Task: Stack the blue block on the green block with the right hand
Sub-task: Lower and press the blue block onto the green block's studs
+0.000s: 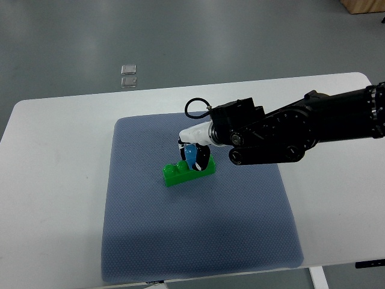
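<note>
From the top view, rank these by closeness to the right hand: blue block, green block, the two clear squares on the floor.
From the right hand:
1. Blue block, held in its fingers.
2. Green block, directly beneath.
3. Clear squares, on the floor beyond the table's far edge.

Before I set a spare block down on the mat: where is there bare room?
The blue mat is bare in front of the green block and along its left side. It is crowded mid-mat, where the right hand holds the blue block over the green one.
</note>
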You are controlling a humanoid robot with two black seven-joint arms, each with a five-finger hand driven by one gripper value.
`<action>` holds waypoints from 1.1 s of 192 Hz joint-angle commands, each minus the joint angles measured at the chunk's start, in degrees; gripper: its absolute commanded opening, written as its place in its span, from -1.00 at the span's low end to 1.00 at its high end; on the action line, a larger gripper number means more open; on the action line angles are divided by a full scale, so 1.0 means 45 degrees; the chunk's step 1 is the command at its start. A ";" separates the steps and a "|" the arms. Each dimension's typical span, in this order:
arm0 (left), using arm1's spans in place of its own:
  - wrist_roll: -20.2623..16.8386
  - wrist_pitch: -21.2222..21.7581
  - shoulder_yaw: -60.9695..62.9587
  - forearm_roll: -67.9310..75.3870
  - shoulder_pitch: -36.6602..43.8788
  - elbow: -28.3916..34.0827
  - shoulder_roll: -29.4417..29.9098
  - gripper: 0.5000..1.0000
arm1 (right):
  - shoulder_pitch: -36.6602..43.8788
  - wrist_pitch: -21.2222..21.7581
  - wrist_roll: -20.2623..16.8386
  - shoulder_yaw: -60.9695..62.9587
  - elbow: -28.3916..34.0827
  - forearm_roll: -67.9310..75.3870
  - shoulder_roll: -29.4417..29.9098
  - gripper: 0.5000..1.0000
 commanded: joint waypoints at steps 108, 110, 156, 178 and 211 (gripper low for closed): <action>-0.0001 0.0000 -0.0002 0.0000 0.0000 0.0000 0.0000 1.00 | -0.0431 -0.0432 0.0017 0.0175 -0.0020 -0.0067 -0.0128 -0.42; -0.0001 0.0000 -0.0002 0.0000 0.0000 0.0000 0.0000 1.00 | -0.0431 -0.0432 0.0017 0.0175 -0.0020 -0.0067 -0.0128 -0.42; -0.0001 0.0000 0.0018 0.0000 0.0000 0.0000 0.0000 1.00 | -0.0490 -0.0451 0.0017 0.0175 -0.0020 -0.0067 -0.0187 -0.37; -0.0001 0.0000 0.0018 0.0000 0.0000 0.0000 0.0000 1.00 | -0.0490 -0.0451 0.0017 0.0253 -0.0020 -0.0067 -0.0167 -0.23; -0.0001 0.0000 0.0018 0.0000 0.0000 0.0000 0.0000 1.00 | -0.0607 -0.0432 0.0017 0.0370 -0.0020 -0.0028 -0.0206 0.46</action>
